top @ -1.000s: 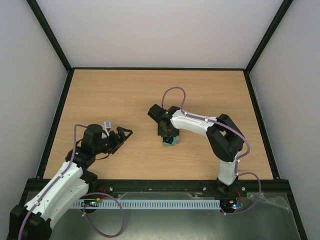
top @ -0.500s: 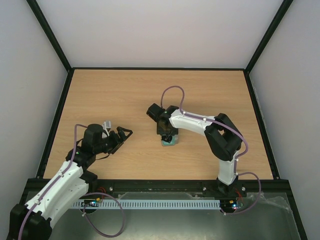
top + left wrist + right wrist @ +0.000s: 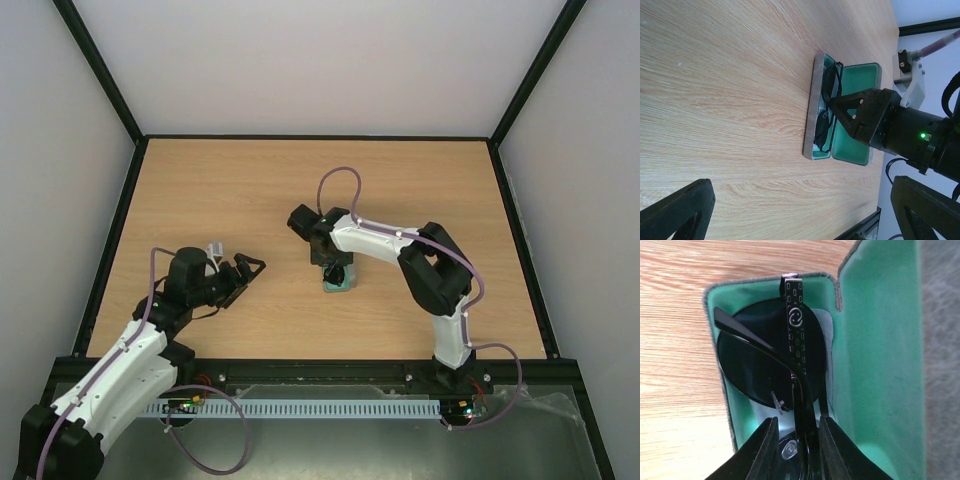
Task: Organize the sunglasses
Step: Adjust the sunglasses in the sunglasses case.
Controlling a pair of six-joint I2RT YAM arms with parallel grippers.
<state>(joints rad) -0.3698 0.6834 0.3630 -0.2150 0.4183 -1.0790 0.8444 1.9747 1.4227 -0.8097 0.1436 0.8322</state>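
The sunglasses (image 3: 760, 360), with round dark lenses and folded black temple arms, lie in the open grey case (image 3: 875, 365) with its teal inside. My right gripper (image 3: 797, 450) is down in the case, its fingers (image 3: 765, 450) close on either side of the frame near the nose pad and temple. In the left wrist view the sunglasses (image 3: 826, 90) sit in the case's (image 3: 860, 80) left half with the right gripper (image 3: 850, 112) on them. From above, the case (image 3: 340, 286) sits mid-table under the right gripper (image 3: 337, 268). My left gripper (image 3: 248, 268) is open and empty to its left.
A pale light blue cloth (image 3: 826, 340) shows under the lens inside the case. Bare wooden table (image 3: 740, 100) lies between the left gripper (image 3: 802, 186) and the case. Black rails edge the table (image 3: 130, 220).
My right wrist has shifted slightly left and back over the case. The case and the left arm have not moved.
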